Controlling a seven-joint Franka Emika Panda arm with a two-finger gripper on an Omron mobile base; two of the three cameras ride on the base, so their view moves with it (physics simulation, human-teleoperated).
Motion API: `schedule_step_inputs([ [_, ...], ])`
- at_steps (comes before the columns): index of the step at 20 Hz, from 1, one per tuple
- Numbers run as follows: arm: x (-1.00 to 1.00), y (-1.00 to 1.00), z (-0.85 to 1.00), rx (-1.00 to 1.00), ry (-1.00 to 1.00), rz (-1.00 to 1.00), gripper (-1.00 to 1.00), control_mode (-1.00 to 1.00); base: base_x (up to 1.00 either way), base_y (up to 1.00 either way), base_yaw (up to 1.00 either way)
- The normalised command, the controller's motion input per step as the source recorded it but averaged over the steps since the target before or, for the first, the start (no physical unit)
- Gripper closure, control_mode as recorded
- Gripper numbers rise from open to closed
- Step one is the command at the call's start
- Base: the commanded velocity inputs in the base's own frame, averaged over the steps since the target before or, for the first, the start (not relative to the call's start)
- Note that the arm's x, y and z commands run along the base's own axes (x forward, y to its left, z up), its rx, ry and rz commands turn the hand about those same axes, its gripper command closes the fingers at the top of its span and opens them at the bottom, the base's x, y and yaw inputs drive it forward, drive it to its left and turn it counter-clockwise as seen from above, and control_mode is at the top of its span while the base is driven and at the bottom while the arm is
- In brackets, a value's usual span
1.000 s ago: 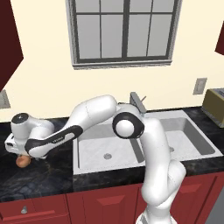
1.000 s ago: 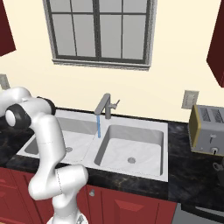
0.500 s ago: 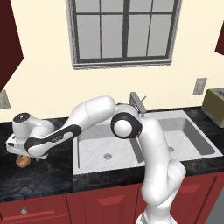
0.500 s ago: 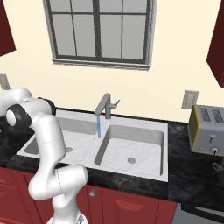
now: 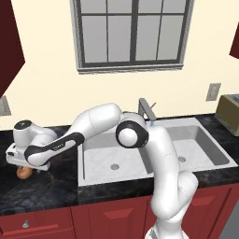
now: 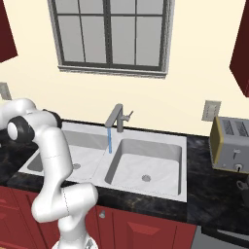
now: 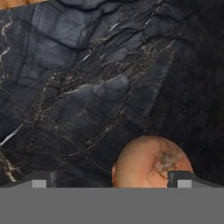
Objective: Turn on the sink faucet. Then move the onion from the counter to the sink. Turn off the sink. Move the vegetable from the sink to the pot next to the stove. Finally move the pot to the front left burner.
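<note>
With its jaws wide, the pincer (image 7: pixel 109 180) hangs over the onion (image 7: pixel 151 162), which sits nearer 1 fingertip, so closing could nudge it rolling across the table (image 7: pixel 87 87).

Glossy white rounded arm (image 5: pixel 161 154), dark joint caps, black-lettered forearm band.

Left and right base views look forward and down from behind the arm, mid-range, sharing the sink (image 5: pixel 154 156) (image 6: pixel 121 163), sink faucet (image 5: pixel 147 109) (image 6: pixel 115 118) and window (image 5: pixel 133 32) (image 6: pixel 112 34). Hand view points down, close on the counter (image 7: pixel 87 87).
</note>
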Motion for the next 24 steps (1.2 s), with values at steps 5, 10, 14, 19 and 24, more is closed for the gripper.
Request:
schedule_step_inputs([
  [5,0.05,0.11,-0.07,0.00,0.01,0.00,-1.00,-1.00,0.00,0.00,0.00],
  [10,0.09,0.09,-0.08,0.00,0.00,0.00,-1.00,-1.00,0.00,0.00,0.00],
  [14,0.10,0.04,-0.16,0.00,0.00,0.00,-1.00,-1.00,0.00,0.00,0.00],
  [19,0.07,0.00,-0.24,0.00,0.00,0.00,-1.00,-1.00,0.00,0.00,0.00],
  [24,0.00,0.00,-0.26,0.00,0.00,0.00,-1.00,-1.00,0.00,0.00,0.00],
])
